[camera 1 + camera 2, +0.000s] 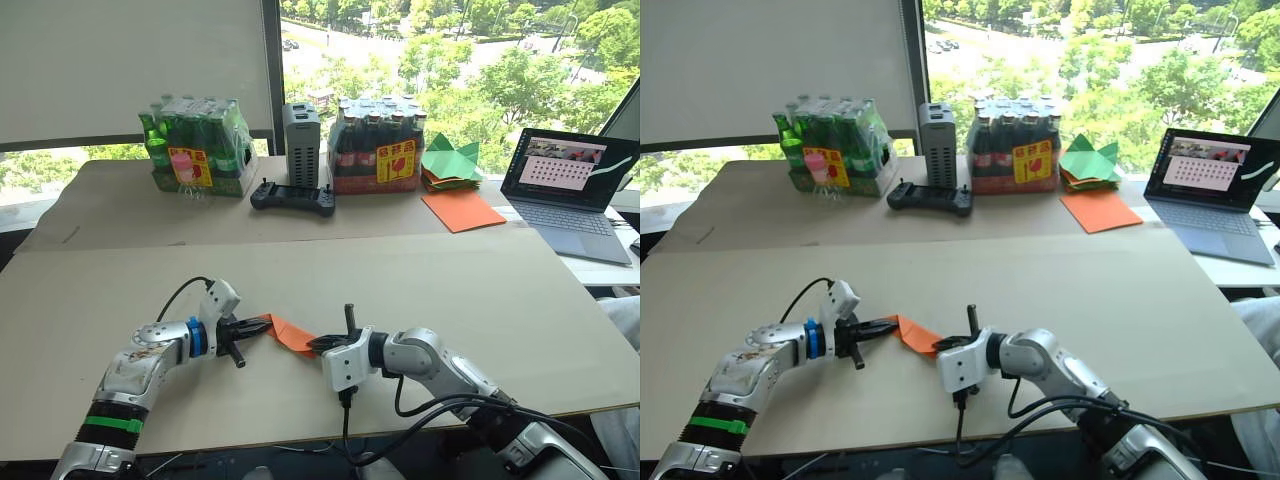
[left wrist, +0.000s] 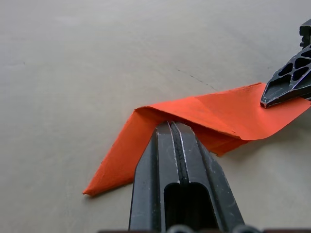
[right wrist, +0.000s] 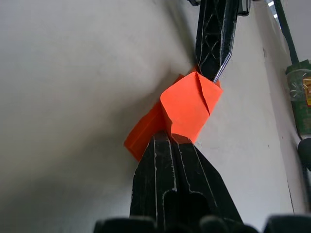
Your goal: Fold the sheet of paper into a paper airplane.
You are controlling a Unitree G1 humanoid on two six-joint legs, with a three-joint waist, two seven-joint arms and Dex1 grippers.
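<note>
The sheet of paper is bright orange and folded into a bent, layered band rather than a flat paper airplane wedge. It hangs just above the beige table between my two grippers. My left gripper is shut on its left end; in the left wrist view the fingers pinch the fold of the paper. My right gripper is shut on its right end; in the right wrist view the paper rises from between that gripper's fingers, with the left gripper beyond it.
At the table's back stand a pack of green bottles, a grey box, a black controller and a pack of dark bottles. Green paper shapes, a bigger orange sheet and a laptop lie at the back right.
</note>
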